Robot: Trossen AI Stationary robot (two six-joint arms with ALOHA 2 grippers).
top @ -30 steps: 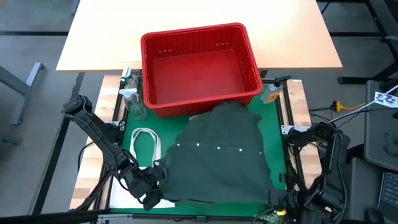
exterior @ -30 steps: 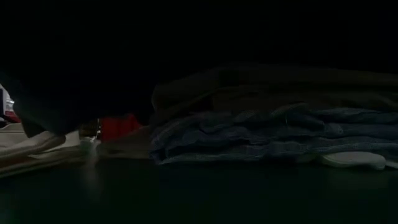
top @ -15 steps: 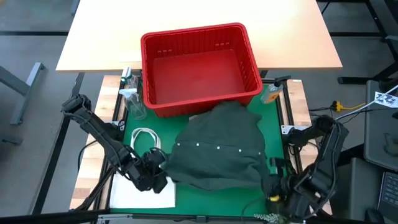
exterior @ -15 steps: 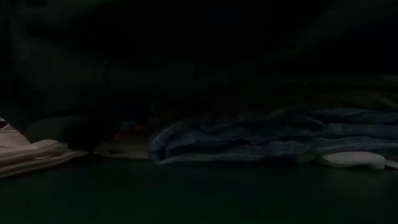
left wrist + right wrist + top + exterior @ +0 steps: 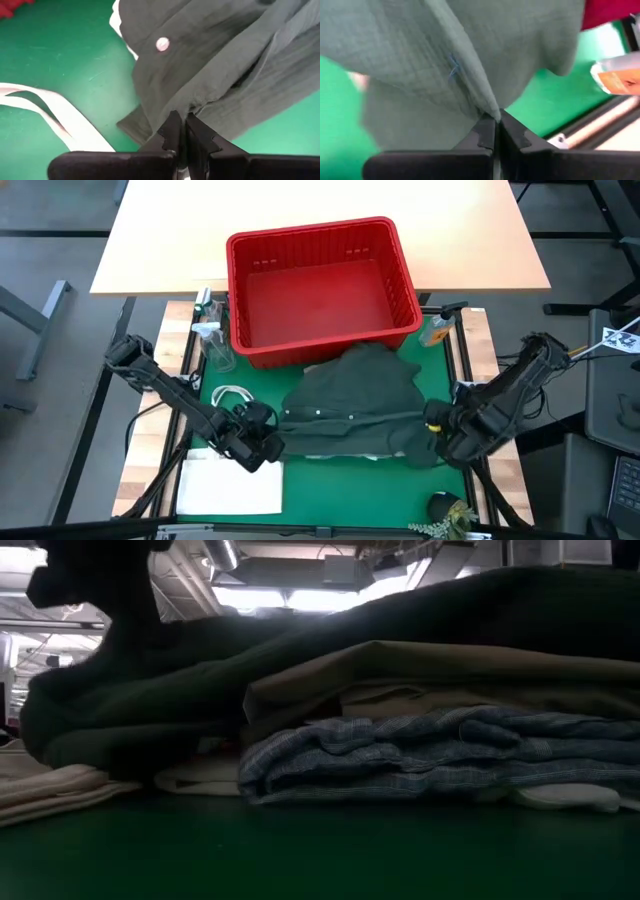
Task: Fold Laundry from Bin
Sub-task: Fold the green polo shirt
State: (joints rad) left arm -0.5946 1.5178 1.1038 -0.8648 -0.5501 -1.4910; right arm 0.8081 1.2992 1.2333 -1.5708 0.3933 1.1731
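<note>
Dark green shirt [image 5: 355, 405] hangs stretched between both grippers, just in front of the red bin [image 5: 320, 285]. Left gripper [image 5: 268, 442] is clenched on its near-left hem; right gripper [image 5: 432, 430] is clenched on the near-right hem, over the folded stack [image 5: 440, 750].

surface: green mat [image 5: 330, 490] on a wood-edged work table [image 5: 135, 465] | beyond the mat: pale tabletop [image 5: 320, 205] | floor: dark grey [image 5: 45, 270] around both tables | overhead: ceiling ducts and bright strip lights [image 5: 285, 580] | right of the mat: yellow cable [image 5: 560, 352]
</note>
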